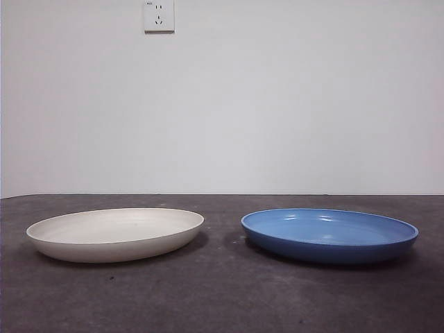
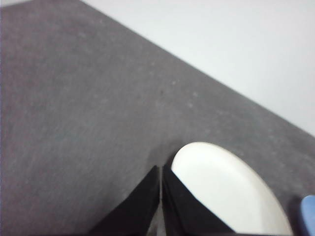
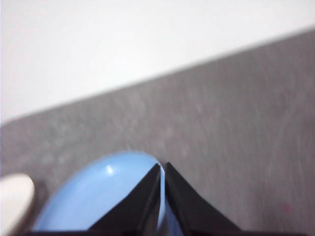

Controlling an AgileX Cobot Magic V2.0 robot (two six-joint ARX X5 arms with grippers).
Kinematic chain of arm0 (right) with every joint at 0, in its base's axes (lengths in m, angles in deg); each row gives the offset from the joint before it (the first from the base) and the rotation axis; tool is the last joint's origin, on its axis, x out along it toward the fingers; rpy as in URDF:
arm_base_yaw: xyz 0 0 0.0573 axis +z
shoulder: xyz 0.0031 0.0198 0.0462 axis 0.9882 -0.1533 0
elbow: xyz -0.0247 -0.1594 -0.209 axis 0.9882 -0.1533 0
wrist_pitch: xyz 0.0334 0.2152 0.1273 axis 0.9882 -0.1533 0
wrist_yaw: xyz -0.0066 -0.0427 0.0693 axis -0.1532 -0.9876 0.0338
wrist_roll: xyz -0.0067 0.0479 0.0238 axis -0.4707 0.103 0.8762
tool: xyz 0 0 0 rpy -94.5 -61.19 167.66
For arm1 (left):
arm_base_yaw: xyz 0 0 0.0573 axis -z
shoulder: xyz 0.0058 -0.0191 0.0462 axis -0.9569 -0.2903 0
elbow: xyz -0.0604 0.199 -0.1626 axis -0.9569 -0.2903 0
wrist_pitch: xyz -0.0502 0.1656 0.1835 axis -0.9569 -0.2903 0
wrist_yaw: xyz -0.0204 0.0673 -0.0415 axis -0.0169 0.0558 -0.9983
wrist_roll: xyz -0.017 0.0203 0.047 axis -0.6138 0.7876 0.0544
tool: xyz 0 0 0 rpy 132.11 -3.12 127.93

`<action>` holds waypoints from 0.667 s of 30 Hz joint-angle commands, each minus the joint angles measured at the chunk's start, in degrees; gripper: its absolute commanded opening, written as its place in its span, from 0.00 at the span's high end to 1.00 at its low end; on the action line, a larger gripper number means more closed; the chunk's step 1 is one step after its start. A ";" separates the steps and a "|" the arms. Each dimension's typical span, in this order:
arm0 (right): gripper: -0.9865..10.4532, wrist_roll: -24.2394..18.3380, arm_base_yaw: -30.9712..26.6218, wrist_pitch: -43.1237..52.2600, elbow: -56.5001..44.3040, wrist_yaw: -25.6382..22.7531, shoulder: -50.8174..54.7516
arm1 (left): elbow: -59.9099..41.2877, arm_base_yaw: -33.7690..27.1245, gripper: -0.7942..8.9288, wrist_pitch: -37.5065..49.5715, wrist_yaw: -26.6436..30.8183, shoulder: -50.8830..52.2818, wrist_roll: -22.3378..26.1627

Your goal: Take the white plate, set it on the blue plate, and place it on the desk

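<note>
The white plate (image 1: 115,234) rests flat on the desk (image 1: 222,298) at the left of the front view. The blue plate (image 1: 329,234) sits beside it on the right, a gap of bare desk between them. Neither arm shows in the front view. In the left wrist view my left gripper (image 2: 161,169) is shut and empty, hovering above the desk by the white plate's (image 2: 231,189) rim. In the right wrist view my right gripper (image 3: 162,166) is shut and empty, above the edge of the blue plate (image 3: 98,194); a bit of the white plate (image 3: 15,196) shows too.
A white wall (image 1: 277,104) with a power socket (image 1: 159,15) stands behind the desk's far edge. A sliver of the blue plate (image 2: 308,211) shows at the edge of the left wrist view.
</note>
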 commanded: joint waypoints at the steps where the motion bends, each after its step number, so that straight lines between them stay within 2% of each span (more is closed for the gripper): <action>1: 0.91 0.79 0.02 0.48 3.52 -0.07 0.09 | 4.11 -0.04 0.91 -2.05 -0.13 -1.75 0.46; 5: 0.91 0.15 0.02 -2.32 9.33 -0.39 -1.68 | 9.68 -0.04 0.91 -4.15 -1.14 -5.81 2.95; 13: 0.91 -7.32 0.02 -15.45 24.09 0.22 -12.96 | 22.77 -0.04 0.91 -10.03 -7.52 -19.06 11.30; 20: 0.91 -13.55 0.04 -27.63 37.83 7.72 -26.64 | 34.34 0.70 0.91 -19.04 -14.69 -31.52 19.82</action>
